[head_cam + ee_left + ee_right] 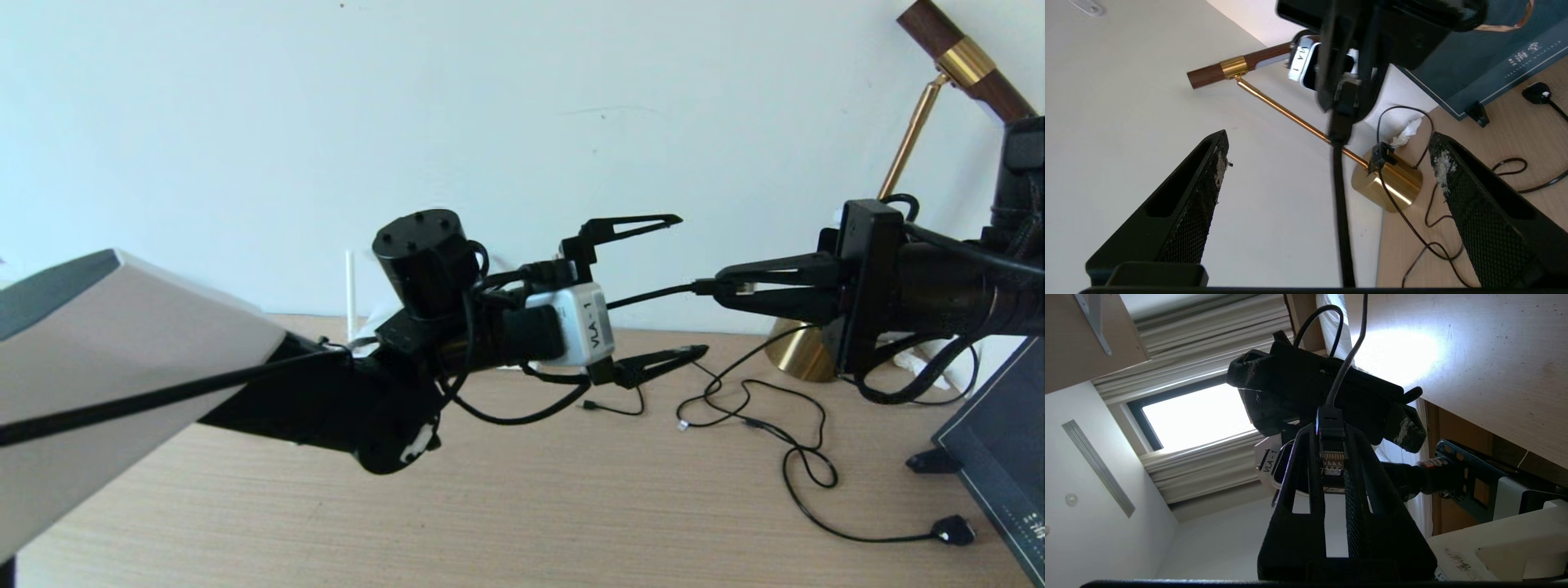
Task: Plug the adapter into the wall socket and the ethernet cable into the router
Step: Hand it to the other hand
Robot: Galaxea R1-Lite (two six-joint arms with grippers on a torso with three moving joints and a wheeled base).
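at the far left of the head view a slim white antenna of the router (350, 296) pokes up behind the left arm, against the wall – the rest of the box is hidden by the arm. the left gripper (691, 284) hangs in the air above the wooden table (522, 506), fingers spread wide and holding nothing, pointing toward the right gripper. the ethernet cable (653, 295) runs through the gap between those open fingers, touching neither as far as can be seen. further right, the right gripper (722, 291) is pressed together on the cable's plug end – its clear tip with gold contacts sits between the fingers (1357, 486). thin black cables (784, 441) lie loose on the table below, near a brass lamp base (796, 351). the adapter lies on the table at the right, by a dark box; the wall socket is not seen
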